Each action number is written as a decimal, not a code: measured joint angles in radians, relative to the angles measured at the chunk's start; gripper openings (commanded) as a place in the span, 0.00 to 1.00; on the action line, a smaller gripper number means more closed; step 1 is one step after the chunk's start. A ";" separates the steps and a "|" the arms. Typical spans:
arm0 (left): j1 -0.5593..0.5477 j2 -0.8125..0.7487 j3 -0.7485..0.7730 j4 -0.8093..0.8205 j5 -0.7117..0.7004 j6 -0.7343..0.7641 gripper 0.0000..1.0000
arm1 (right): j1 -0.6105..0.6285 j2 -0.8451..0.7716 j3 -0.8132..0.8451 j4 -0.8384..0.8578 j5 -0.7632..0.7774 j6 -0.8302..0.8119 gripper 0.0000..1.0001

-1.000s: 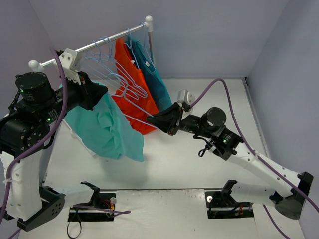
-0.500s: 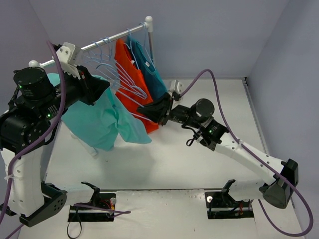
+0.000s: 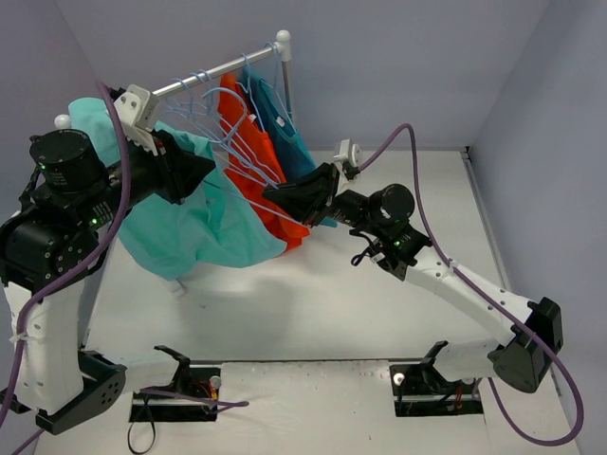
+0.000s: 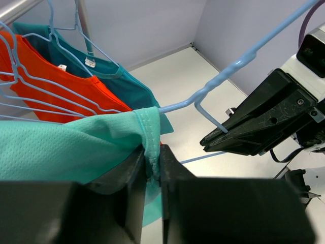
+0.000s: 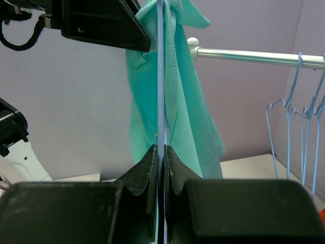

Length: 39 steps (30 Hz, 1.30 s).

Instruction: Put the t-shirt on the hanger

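Your white table [image 3: 313, 313] carries a clothes rail [image 3: 204, 80], a silver bar with white end knobs. Everything below is placed from that rail.

- **T-shirt:** The t-shirt [image 3: 204, 227] hangs in a mint bunch below the rail's left half and in front of it. Part of it shows behind the left arm near the rail's left knob.
- **Other shirts:** An orange-red shirt [image 3: 248, 142] hangs from the rail's right half. A darker teal shirt [image 3: 285, 123] hangs just behind it, nearest the rail's right knob.
- **Spare hangers:** Several spare wire hangers [image 3: 204, 95] hook over the middle of the rail.
- **Hanger:** The hanger [image 4: 274, 36] you care about is off the rail, in front of its right half, slanting across the orange-red shirt. One of its shoulders reaches the t-shirt's hemmed edge. You cannot tell whether the wire has gone inside the fabric.
- **Left gripper:** Your left gripper [image 4: 151, 160] sits just below the rail's middle. Its fingers are pressed together on that hemmed edge of the t-shirt, with only cloth between them.
- **Right gripper:** Your right gripper [image 5: 161, 152] is in front of the rail's right end. Its jaws are nearly closed, pinching the hanger's thin wire.
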 measured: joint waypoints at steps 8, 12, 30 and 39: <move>0.000 0.003 0.006 0.022 0.000 0.003 0.14 | 0.000 0.014 0.000 0.006 -0.008 0.014 0.00; 0.000 0.009 0.027 0.042 0.000 -0.002 0.14 | 0.000 0.014 -0.005 0.018 -0.008 0.018 0.00; 0.000 -0.068 -0.068 0.049 -0.069 0.207 0.79 | -0.029 0.007 -0.120 0.035 -0.030 0.030 0.00; 0.000 -0.063 -0.133 -0.030 -0.156 0.522 0.91 | -0.046 -0.019 -0.148 0.035 -0.081 0.051 0.00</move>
